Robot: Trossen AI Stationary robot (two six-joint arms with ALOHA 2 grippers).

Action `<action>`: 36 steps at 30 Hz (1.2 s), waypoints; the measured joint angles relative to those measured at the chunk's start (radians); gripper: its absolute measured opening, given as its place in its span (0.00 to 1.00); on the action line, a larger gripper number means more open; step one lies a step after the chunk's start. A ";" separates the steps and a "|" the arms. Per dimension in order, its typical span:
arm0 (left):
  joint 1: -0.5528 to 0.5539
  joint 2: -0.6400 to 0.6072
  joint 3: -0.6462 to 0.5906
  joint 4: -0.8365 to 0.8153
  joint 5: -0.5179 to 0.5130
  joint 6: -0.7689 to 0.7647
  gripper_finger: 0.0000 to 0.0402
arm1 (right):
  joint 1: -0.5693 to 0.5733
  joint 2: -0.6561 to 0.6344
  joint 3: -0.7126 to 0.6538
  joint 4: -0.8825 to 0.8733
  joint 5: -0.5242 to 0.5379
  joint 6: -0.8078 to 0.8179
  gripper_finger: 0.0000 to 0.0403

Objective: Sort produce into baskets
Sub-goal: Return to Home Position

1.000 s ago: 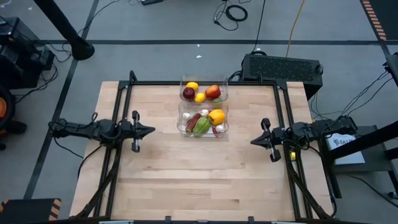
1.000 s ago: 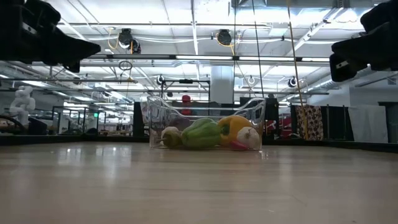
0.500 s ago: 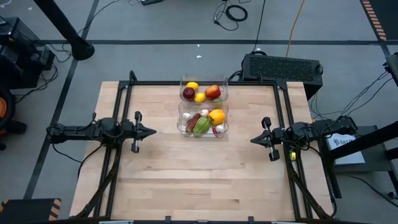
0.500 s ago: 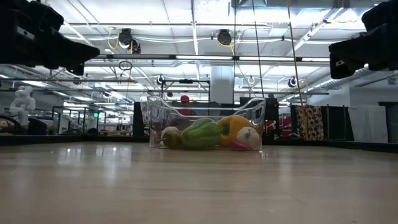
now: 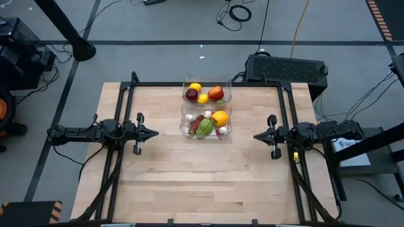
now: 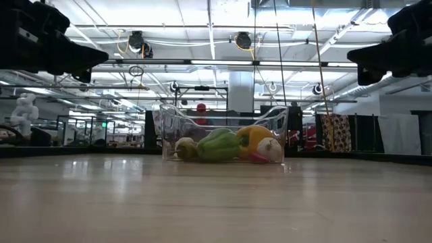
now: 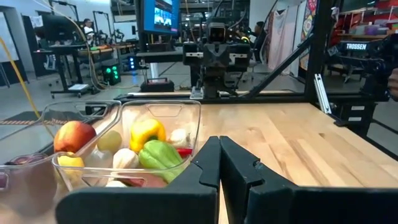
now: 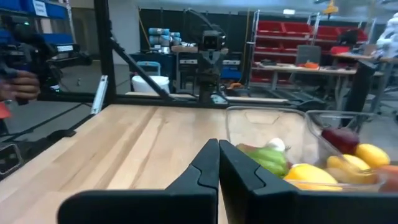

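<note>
Bins (image 5: 182, 123) stand between left end effector (image 5: 152, 133) and right end effector (image 5: 258, 137).

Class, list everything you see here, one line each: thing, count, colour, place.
table: one, pale wood, under both arms.
far bin: one, clear, far middle of the table.
near bin: one, clear, just in front of the far bin.
lemons: two, yellow, in the far bin.
apples: two, red and dark red, far bin.
peppers: three, green, yellow, dark red, near bin.
garlic bulbs: about three, white, near bin.
chilli: at least one, red, near bin.
black box: one, black, behind the table's far right edge.
left gripper: one, dark, shut, left of the bins.
right gripper: one, dark, shut, right of the bins.
</note>
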 joint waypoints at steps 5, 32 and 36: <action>0.000 0.000 0.000 0.000 -0.001 0.000 0.01 | -0.041 -0.014 0.007 -0.006 0.009 -0.027 0.00; 0.000 0.000 -0.001 0.000 -0.003 0.001 0.01 | -0.154 -0.013 -0.007 0.025 -0.065 -0.017 0.00; 0.000 0.000 -0.001 0.000 -0.003 0.001 0.01 | -0.154 -0.013 -0.007 0.024 -0.065 -0.014 0.00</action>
